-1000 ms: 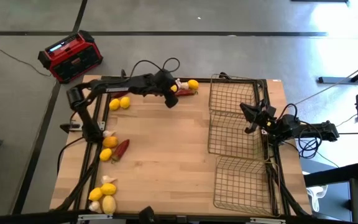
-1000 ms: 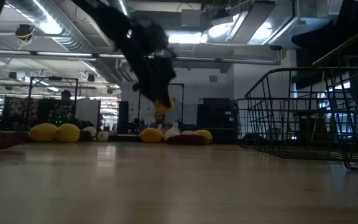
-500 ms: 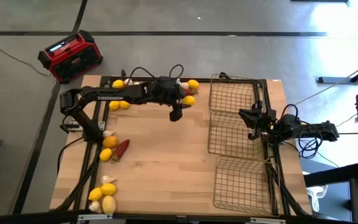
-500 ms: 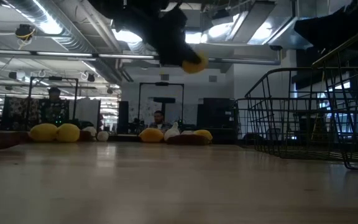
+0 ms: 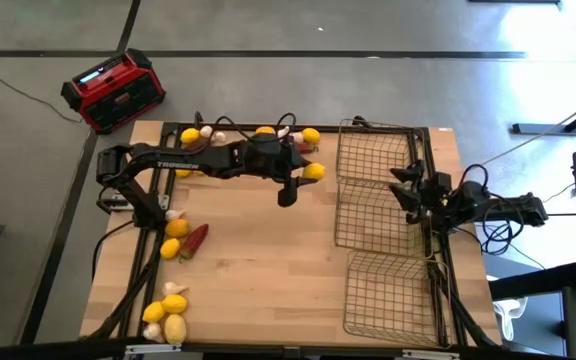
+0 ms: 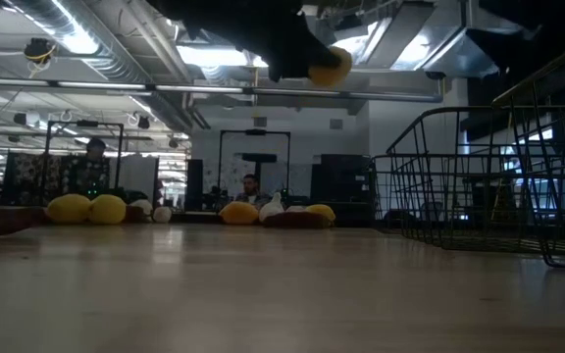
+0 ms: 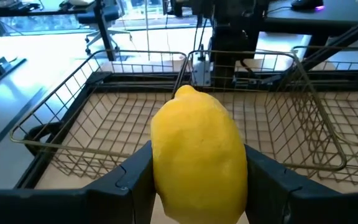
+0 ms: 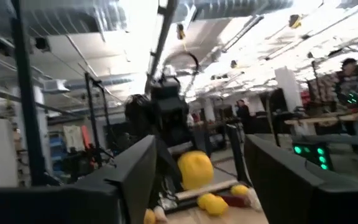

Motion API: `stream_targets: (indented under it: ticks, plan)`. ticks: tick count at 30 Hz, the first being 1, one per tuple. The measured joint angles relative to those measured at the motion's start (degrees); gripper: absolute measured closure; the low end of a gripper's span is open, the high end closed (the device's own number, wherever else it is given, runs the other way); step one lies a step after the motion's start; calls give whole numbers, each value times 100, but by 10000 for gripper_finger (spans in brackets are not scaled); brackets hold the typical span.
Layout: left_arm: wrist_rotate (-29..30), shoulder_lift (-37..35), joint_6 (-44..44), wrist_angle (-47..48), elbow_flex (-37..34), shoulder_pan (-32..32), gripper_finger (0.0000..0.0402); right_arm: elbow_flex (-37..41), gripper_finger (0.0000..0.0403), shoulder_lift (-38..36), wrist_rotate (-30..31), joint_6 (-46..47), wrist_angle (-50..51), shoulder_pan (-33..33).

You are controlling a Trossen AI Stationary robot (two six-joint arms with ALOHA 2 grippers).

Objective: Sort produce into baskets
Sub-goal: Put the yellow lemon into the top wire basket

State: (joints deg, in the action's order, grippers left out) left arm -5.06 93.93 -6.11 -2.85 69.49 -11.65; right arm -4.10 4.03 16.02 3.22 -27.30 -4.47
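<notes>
My left gripper (image 5: pixel 306 176) is shut on a yellow lemon (image 5: pixel 314 172), high above the far middle of the table; the low view shows that lemon (image 6: pixel 329 67) well above the wood. Ahead of it stand three wire baskets along the right side: far (image 5: pixel 373 150), middle (image 5: pixel 378 215) and near (image 5: pixel 393 290). My right gripper (image 5: pixel 405 186) hangs open over the right rim of the middle basket, holding nothing. Loose lemons (image 5: pixel 190 135), garlic (image 5: pixel 208 130) and a red chili (image 5: pixel 196 238) lie on the table's far and left parts. My left gripper pinches the lemon by its two opposite sides (image 7: pixel 157 158) between its two fingers. The fingers run nearly level, tipped a little downward, pointing toward the table's right edge. The lemon is lifted clear of the table, its pointed end (image 7: pixel 185 92) toward the baskets.
A lemon (image 5: pixel 311 136) and a chili lie just beyond the left gripper at the far edge. More lemons (image 5: pixel 168 315) lie at the near left corner. A red-and-black radio (image 5: pixel 113 90) stands on the floor beyond the far left corner. Bare wood fills the table's middle.
My left gripper has carried the lemon from the far edge toward the table's right edge and the baskets, rising and levelling out as it went. My right gripper has opened and stayed beside the middle basket.
</notes>
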Motion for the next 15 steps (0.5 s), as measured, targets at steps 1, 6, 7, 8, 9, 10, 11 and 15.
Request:
stream_targets:
  ticks: [1, 6, 7, 8, 9, 10, 11, 15]
  plan:
    - [-1, 1, 2, 0, 0, 2, 222, -72, 158, 121, -14, -2, 0, 0]
    - [2, 2, 2, -1, 0, 2, 222, -452, 163, 968, -20, -66, 30, 0]
    - [0, 4, 4, 0, 0, 3, 222, -543, 164, 1178, -17, -72, 24, 0]
    - [0, 4, 18, 0, 0, 1, 222, -636, 165, 1394, -2, -87, 30, 0]
    - [2, 4, 24, 0, 0, 2, 222, -736, 166, 1610, 76, -88, 43, 0]
    - [1, 4, 23, 1, 0, 1, 222, -845, 166, 1827, 206, -89, 39, 0]
    - [3, 4, 12, 9, 0, 1, 222, -954, 166, 2035, 356, -89, 30, 0]
    - [3, 9, 2, 55, 0, 5, 222, -1372, 166, 2730, 675, -114, 10, 2]
